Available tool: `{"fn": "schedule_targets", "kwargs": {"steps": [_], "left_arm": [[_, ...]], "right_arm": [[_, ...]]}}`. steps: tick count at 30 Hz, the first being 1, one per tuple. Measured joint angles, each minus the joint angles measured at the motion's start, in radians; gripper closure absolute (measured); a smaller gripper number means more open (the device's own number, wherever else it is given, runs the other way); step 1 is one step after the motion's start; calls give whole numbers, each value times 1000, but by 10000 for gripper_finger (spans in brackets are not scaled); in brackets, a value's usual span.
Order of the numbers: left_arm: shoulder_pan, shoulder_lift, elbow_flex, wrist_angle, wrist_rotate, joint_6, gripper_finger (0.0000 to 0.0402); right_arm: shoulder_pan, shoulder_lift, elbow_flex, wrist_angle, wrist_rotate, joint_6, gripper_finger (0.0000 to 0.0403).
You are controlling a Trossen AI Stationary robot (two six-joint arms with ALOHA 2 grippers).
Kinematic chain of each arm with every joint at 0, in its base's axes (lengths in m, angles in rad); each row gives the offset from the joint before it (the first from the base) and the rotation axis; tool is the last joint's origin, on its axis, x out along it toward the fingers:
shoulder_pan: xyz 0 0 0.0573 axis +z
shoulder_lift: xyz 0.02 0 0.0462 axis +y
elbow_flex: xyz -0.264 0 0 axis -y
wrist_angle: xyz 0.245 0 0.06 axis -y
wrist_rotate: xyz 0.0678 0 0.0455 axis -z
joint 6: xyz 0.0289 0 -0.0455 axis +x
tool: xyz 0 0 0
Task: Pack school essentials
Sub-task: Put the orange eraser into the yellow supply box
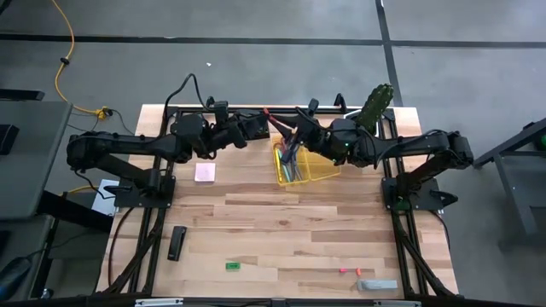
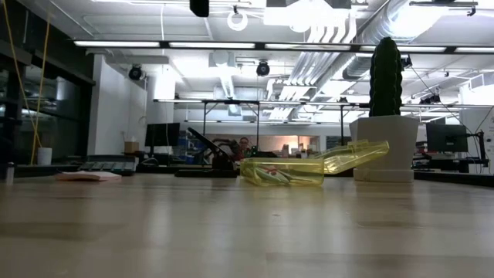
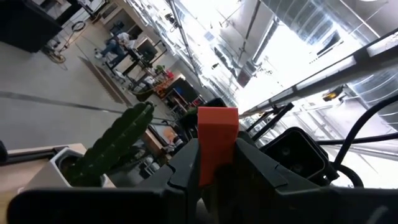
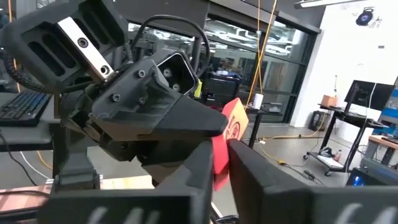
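Both arms reach in over the table's far middle and meet there. My left gripper (image 1: 258, 124) and my right gripper (image 1: 287, 130) are each shut on the same small flat red object (image 1: 268, 113), held high above the table. In the left wrist view it shows as an orange-red block (image 3: 217, 134). In the right wrist view it is a red piece (image 4: 231, 127) with my left gripper just beyond it. Below, a clear yellow case (image 1: 303, 164) lies flat on its base, its lid open to the right, with pencils inside. The grippers are above the low view's frame. My left gripper pinches the red object's lower part (image 3: 217, 158) between its two fingers; the rest sticks out past the fingertips. The object is lifted clear of the table. My right gripper pinches the red object's near edge (image 4: 222, 163) between its two fingers, coming from the side opposite my left gripper.
A pale pink pad (image 1: 205, 173) lies left of the case. A flat black bar (image 1: 177, 242), a green eraser (image 1: 232, 266), pink bits (image 1: 350, 271) and a grey piece (image 1: 377, 286) lie toward the near edge. A cactus in a white pot (image 1: 375, 107) stands far right.
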Motion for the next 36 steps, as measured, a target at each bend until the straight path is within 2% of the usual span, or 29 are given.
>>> {"fn": "schedule_targets", "kwargs": {"steps": [3, 7, 12, 16, 22, 25, 29, 32, 36], "left_arm": [[0, -1, 0, 0, -1, 0, 328], [0, -1, 0, -2, 0, 0, 328], [2, -8, 1, -46, 1, 71, 310], [21, -82, 1, -195, 15, 148, 271], [44, -273, 1, -504, 19, 384, 222], [32, -362, 1, -598, 121, 506, 213], [-15, -439, 1, -724, 214, 608, 213], [-70, -458, 0, -783, 213, 654, 218], [-130, -447, 0, -773, 147, 706, 227]], "right_arm": [[0, 0, 0, 1, 1, 0, 395], [0, 0, 0, 0, 8, 3, 386], [1, -7, -2, -21, 30, -4, 398], [-1, -72, -2, -99, 89, 14, 397], [-10, -198, 0, -401, 75, 55, 399], [-33, -259, 0, -570, -37, 97, 400], [-84, -305, 0, -720, -319, 136, 401], [-112, -320, 0, -725, -495, 155, 402], [-119, -318, 0, -686, -556, 153, 402]]}}
